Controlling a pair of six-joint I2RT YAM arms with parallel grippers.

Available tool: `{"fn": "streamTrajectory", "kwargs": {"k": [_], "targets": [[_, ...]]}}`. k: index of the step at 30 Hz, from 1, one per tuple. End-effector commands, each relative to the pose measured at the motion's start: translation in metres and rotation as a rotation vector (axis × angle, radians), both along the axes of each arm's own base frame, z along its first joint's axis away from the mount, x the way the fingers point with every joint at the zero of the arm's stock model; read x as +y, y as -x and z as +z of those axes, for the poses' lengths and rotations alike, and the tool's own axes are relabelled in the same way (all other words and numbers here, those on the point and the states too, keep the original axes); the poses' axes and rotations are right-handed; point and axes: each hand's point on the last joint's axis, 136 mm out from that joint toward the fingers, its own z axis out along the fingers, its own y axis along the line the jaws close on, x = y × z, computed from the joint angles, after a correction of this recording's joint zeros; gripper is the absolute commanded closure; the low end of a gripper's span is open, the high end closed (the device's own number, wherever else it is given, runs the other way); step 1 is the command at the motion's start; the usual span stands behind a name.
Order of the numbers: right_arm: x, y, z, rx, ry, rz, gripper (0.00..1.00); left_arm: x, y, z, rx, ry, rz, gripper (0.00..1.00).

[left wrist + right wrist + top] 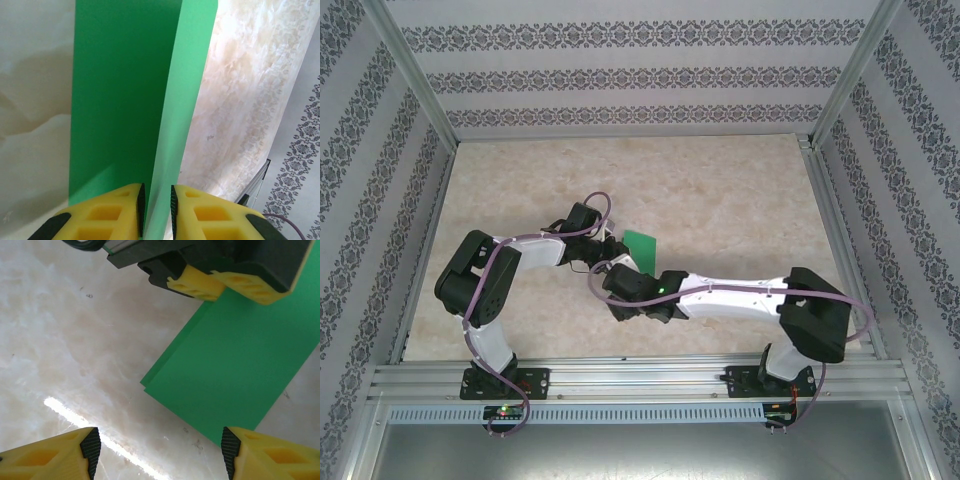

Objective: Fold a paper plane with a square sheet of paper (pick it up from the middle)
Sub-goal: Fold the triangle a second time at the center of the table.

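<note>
Right gripper [160,445]: jaws wide apart, nothing between them, hovering over the marbled table [75,340] just beside the near corner of the green sheet of paper [235,370]. The sheet lies mid-table, folded, two layers showing at its edge. Left gripper [157,192]: yellow fingers slightly parted around one long flap, which stands upright off the table. Patterned wall [620,80] beyond.

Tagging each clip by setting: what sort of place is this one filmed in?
Probably a purpose-built robot test booth, not a home: patterned panels wall in a marble-look tabletop, held by aluminium framing, with the left arm and right arm bolted at its near edge.
</note>
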Motion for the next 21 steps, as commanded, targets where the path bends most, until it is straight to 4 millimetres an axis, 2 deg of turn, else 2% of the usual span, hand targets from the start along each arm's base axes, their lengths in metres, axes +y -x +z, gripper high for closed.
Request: {"fn": "streamTrajectory", "kwargs": {"k": [1, 3, 8, 13, 21], "targets": [[0.002, -0.009, 0.002, -0.068, 0.08, 0.001, 0.32, -0.006, -0.001, 0.015, -0.039, 0.025, -0.005, 0.75], [0.008, -0.01, -0.002, -0.08, 0.102, 0.013, 0.32, -0.005, -0.001, 0.014, -0.036, 0.024, -0.003, 0.75], [0.01, -0.016, -0.014, -0.111, 0.192, -0.005, 0.34, -0.005, 0.001, 0.014, -0.034, 0.027, -0.004, 0.76], [0.01, -0.018, -0.026, -0.113, 0.241, -0.015, 0.39, -0.005, 0.001, 0.015, -0.037, 0.029, -0.007, 0.76], [0.007, -0.02, -0.032, -0.119, 0.271, -0.021, 0.51, -0.006, 0.0, 0.014, -0.032, 0.026, -0.01, 0.76]]}}
